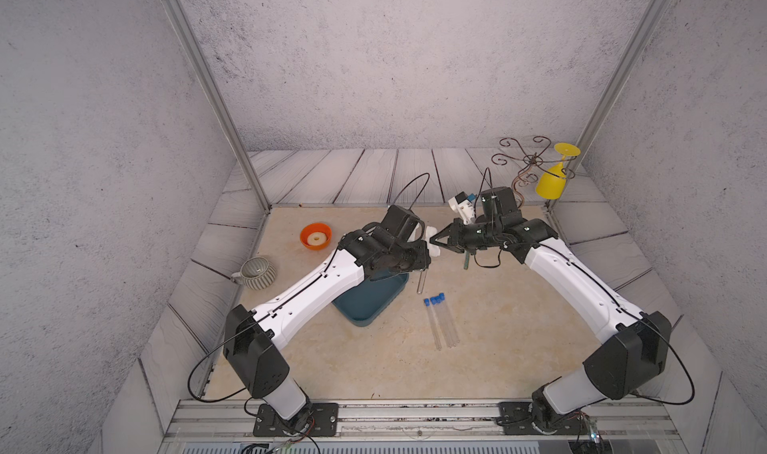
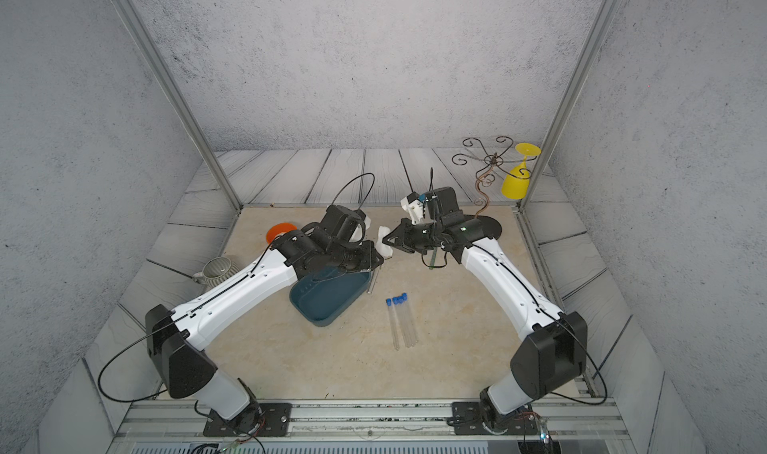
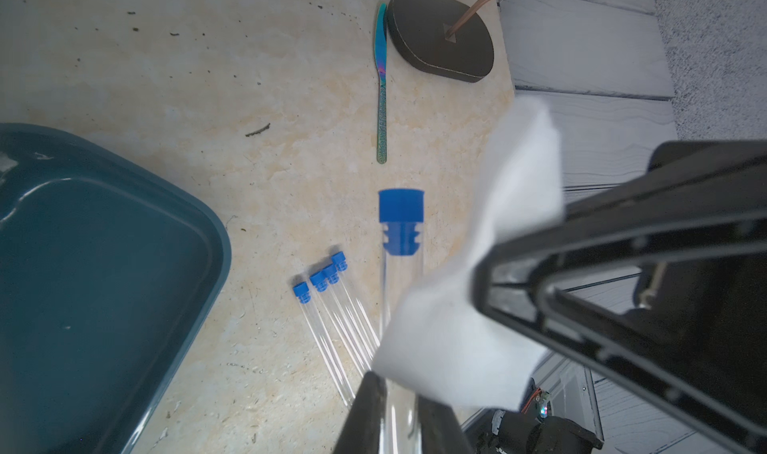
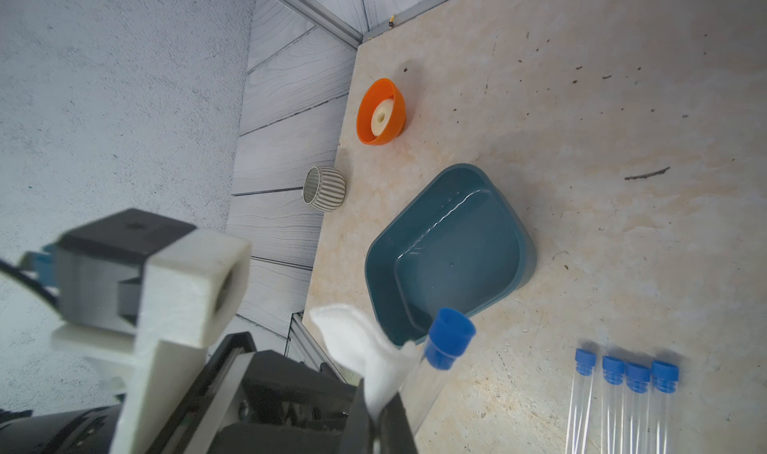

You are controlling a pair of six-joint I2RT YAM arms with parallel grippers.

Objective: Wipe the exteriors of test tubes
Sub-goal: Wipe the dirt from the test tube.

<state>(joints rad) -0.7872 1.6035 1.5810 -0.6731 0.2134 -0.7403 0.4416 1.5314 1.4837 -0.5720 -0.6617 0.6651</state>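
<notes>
Top views: stereo pair, set high at the near edge, facing down and forward over the whole table (image 1: 498,340), distant.
Left wrist view: close, looking down on tray (image 3: 103,265) and test tubes (image 3: 319,282).
Right wrist view: close, sharing both, seen from the opposite side.

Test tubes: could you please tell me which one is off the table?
The tube in the left hand, beside the white cloth; the other four lie on the table.
</notes>
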